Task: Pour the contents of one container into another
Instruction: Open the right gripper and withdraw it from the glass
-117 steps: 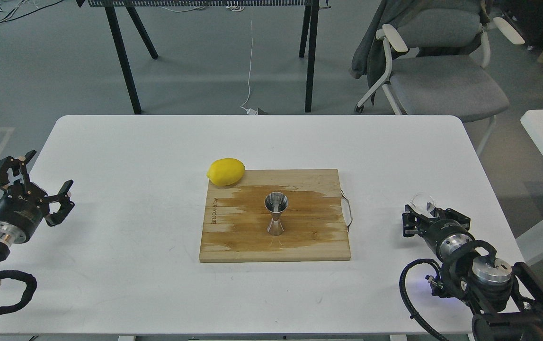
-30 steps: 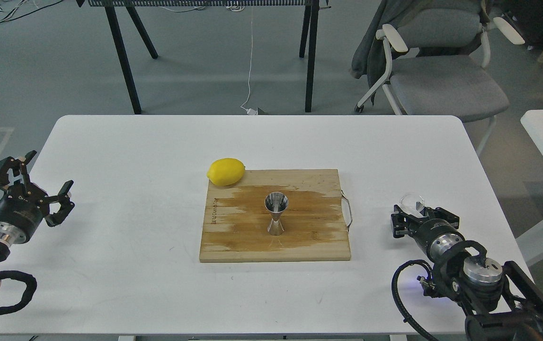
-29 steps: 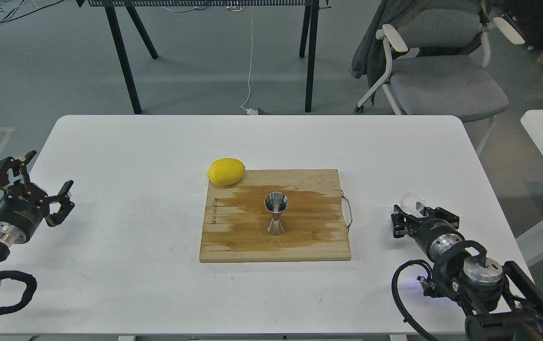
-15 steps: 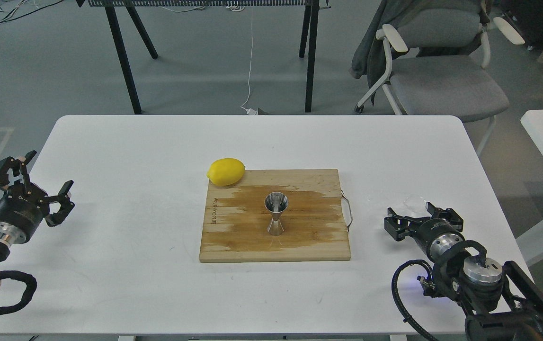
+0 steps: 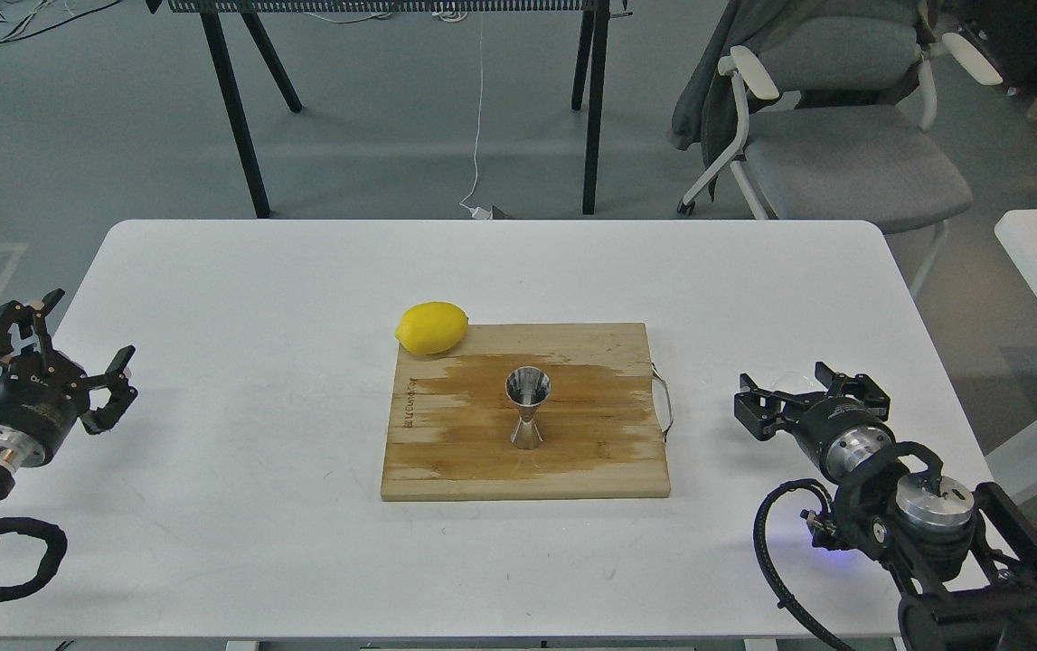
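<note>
glass cup (image 5: 791, 380), earlier upright in your right gripper (image 5: 796, 394), now shows only as a faint rim between its spread jaws, one jigger (image 5: 527, 407) standing on the single board (image 5: 446, 452) with unreadable branding, one lemon (image 5: 431, 327), left gripper (image 5: 52, 348) open.

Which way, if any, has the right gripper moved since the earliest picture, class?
Yes. The right gripper has moved left, nearer the cutting board's metal handle, its jaws now spread.
</note>
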`<state>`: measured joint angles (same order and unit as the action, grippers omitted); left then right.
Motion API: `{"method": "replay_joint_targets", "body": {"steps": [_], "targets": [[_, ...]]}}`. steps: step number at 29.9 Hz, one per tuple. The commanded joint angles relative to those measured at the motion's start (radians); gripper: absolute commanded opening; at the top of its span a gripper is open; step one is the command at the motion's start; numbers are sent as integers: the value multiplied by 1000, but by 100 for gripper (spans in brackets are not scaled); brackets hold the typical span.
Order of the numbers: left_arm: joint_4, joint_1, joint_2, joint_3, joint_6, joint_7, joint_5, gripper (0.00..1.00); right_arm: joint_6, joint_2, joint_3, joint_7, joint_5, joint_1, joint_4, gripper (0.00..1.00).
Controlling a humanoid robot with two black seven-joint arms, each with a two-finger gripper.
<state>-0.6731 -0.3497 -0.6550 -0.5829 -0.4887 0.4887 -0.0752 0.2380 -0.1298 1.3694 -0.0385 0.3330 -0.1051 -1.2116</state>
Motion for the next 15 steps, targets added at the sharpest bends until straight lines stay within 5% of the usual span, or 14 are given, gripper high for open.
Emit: {"method": "replay_joint_targets", "body": {"steps": [1, 4, 7, 11, 15], "targets": [[13, 0, -1, 2, 0, 0, 0, 99, 9, -45, 0, -4, 0, 19, -74, 98], [29, 0, 0, 5, 0, 0, 0, 99, -8, -109, -6, -35, -2, 19, -141, 99], [29, 0, -1, 3, 0, 0, 2, 99, -64, -168, -9, -119, -14, -4, -161, 99], [29, -5, -8, 3, 0, 0, 2, 99, -271, -275, -27, -210, -47, -83, -129, 99], [29, -15, -12, 2, 0, 0, 0, 99, -513, -312, -35, -235, -109, -126, -17, 99]]}}
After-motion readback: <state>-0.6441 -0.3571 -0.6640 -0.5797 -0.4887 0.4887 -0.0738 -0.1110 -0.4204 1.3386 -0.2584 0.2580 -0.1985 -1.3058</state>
